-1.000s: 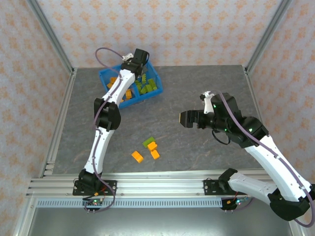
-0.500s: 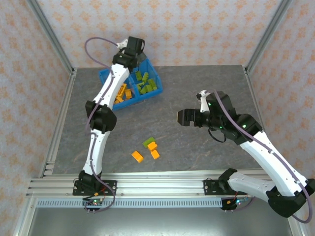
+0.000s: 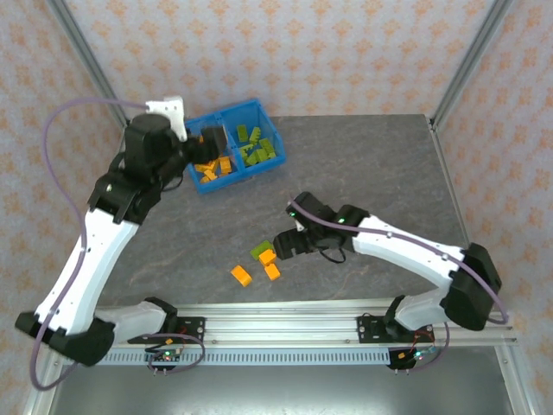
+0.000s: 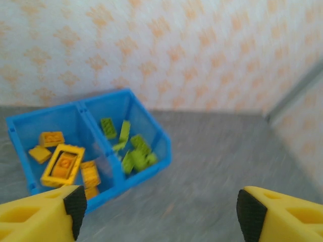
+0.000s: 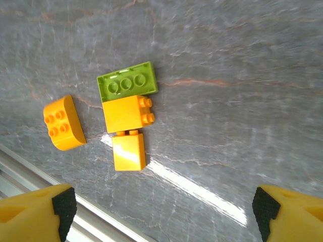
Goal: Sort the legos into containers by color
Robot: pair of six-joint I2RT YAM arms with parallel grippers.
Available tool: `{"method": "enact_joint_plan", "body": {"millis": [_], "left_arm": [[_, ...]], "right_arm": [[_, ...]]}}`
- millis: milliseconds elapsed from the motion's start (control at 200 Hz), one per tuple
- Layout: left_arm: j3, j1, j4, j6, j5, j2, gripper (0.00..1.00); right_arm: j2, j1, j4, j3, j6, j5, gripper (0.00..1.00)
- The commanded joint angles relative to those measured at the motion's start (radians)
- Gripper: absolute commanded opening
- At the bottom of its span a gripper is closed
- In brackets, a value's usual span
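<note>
Both arms had swung over: our left gripper (image 4: 161,206) drew back from the blue bin (image 4: 50,122), fingers wide, empty; our right gripper (image 5: 164,204), also wide, hung above one green brick (image 5: 127,80) and three orange bricks (image 5: 126,113) on the table (image 5: 242,101). Sorted legos (image 4: 133,151) lay in the bin.

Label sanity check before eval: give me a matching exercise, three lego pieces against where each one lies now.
Things:
1. hollow rectangular orange plastic frame
2. flat lime-green plastic brick
3. rounded orange plastic brick

Places:
A. on the grey table, lying alone, apart from the rest
B. in the bright blue plastic bin, in the compartment with the orange bricks
C. on the grey table, right beside a square orange brick

Pairs: 1-B, 2-C, 3-A.
</note>
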Motion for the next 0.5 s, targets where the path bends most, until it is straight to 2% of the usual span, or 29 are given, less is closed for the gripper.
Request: {"method": "enact_joint_plan", "body": {"millis": [0,50,95,265,495], "left_arm": [[-0.151,-0.002,-0.125,0.313,0.25,-0.086,0.88],[-0.21,-0.005,-0.178,0.394,0.337,-0.147,0.96],[-0.257,-0.012,-0.212,0.431,0.371,-0.197,0.99],[-0.386,-0.03,-0.331,0.564,0.457,-0.327,1.0],[-0.444,-0.039,-0.436,0.706,0.53,-0.377,1.0]], "right_arm": [[0.079,0.05,0.068,0.022,-0.026,0.04,0.92],[0.127,0.069,0.082,0.039,-0.035,0.045,0.92],[0.171,0.082,0.088,0.056,-0.047,0.044,0.92],[0.343,0.106,0.101,0.136,-0.107,0.007,0.88],[0.463,0.109,0.135,0.174,-0.115,-0.016,0.64]]}}
